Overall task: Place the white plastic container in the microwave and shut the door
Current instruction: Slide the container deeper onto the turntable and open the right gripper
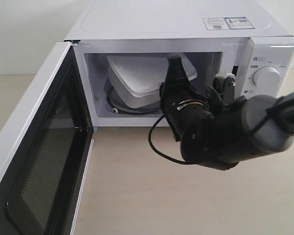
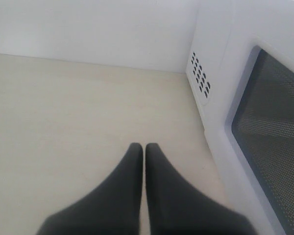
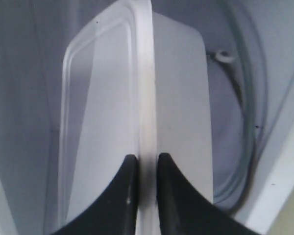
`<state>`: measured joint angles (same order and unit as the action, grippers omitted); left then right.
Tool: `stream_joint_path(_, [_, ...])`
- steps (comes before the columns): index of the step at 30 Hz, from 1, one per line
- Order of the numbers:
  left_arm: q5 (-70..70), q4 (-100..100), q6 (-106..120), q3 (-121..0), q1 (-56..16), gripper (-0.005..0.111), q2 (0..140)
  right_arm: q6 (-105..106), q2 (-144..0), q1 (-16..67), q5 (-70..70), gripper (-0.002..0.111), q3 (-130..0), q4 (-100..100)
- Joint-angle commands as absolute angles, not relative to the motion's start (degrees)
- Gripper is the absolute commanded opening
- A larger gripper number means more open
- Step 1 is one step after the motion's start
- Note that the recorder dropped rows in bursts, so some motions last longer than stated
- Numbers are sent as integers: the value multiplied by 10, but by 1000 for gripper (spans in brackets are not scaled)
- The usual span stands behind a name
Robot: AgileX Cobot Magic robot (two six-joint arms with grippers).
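Exterior: the right end effector [image 1: 176, 68] is inside the microwave [image 1: 186, 19], pinching the white plastic container [image 1: 137, 78], which hangs tilted over the turntable [image 1: 112, 102]. The door [image 1: 44, 147] is wide open.

Left wrist: the left end effector [image 2: 143, 152] is clenched on nothing above the desk [image 2: 63, 107].

Right wrist: the fingers clamp the lid rim. I'd level it, lower it flat, then let go.
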<state>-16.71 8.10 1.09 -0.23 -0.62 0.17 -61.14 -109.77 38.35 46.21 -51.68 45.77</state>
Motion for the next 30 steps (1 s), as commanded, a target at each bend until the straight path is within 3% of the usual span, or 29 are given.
stream_joint_path(1, [-167, 84, 10, 0, -5, 4, 0, -563, -1130, 384, 457, 0, -579, 475])
stream_joint_path(7, [-167, 84, 10, 0, -5, 4, 0, -517, -1178, 383, 460, 3, -628, 475])
stream_joint_path(12, [-167, 84, 10, 0, -5, 4, 0, -501, -1184, 383, 469, 31, -647, 492])
stream_joint_path(13, [-167, 84, 10, 0, -5, 4, 0, -497, -1184, 383, 469, 31, -647, 498])
stream_joint_path(15, [-167, 84, 10, 0, -5, 4, 0, -479, -1184, 383, 472, 27, -645, 521])
stream_joint_path(19, [-167, 84, 10, 0, -5, 4, 0, -451, -1145, 383, 465, -1, -569, 446])
stream_joint_path(23, [-167, 84, 10, 0, -5, 4, 0, -393, -1126, 383, 438, 0, -514, 249])
stream_joint_path(30, [-167, 84, 10, 0, -5, 4, 0, -224, -1154, 383, 391, 0, -561, 184])
